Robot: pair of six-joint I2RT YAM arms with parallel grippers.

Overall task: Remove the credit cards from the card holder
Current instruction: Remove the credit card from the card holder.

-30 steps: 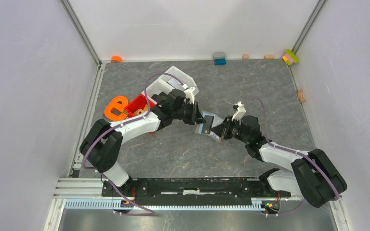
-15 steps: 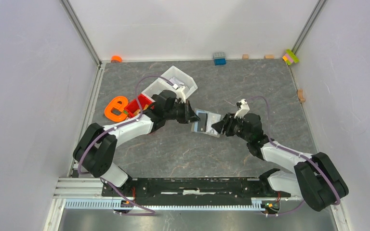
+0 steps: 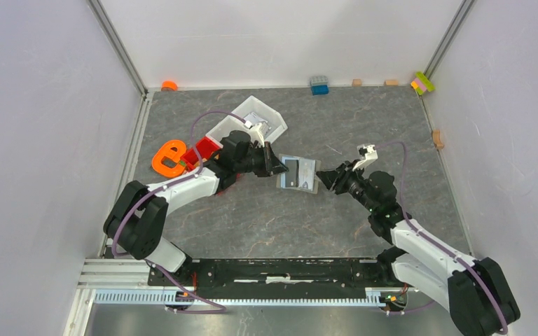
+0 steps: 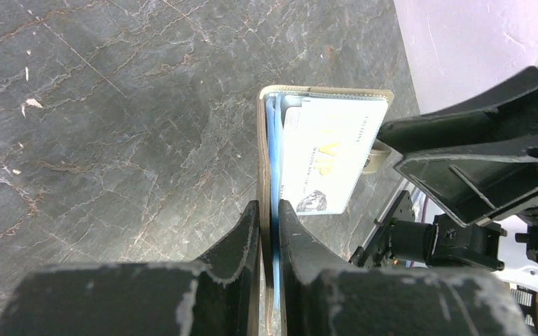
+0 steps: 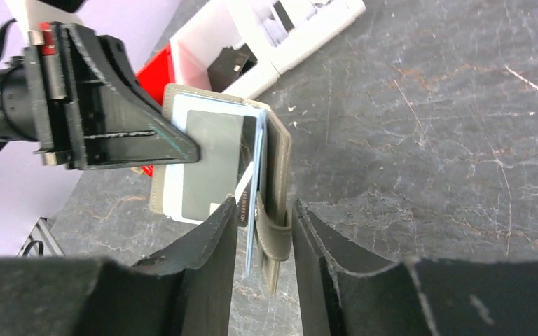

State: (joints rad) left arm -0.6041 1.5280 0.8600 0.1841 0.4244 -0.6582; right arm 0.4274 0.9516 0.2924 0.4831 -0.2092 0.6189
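The taupe card holder (image 3: 298,173) hangs open just above the table's middle. My left gripper (image 3: 277,166) is shut on its left flap. In the left wrist view the jaws (image 4: 272,217) pinch the holder's flap (image 4: 262,140) together with a pale blue card's edge (image 4: 274,161). A whitish credit card (image 4: 326,150) with dark print lies on the inner face. My right gripper (image 3: 323,178) stands open at the holder's right end. In the right wrist view its fingers (image 5: 266,213) stand on either side of the strap flap (image 5: 278,182) with gaps, and the credit cards (image 5: 210,161) sit in the holder.
A white bin (image 3: 252,120) and a red bin (image 3: 207,148) stand behind the left arm, beside an orange piece (image 3: 168,157). A blue block (image 3: 319,85), a coloured block (image 3: 423,82) and a wooden bit (image 3: 437,138) lie near the back and right walls.
My right gripper was shut on the holder's right end a second ago; it has opened and moved up. The left gripper has shifted the holder slightly towards the back left.
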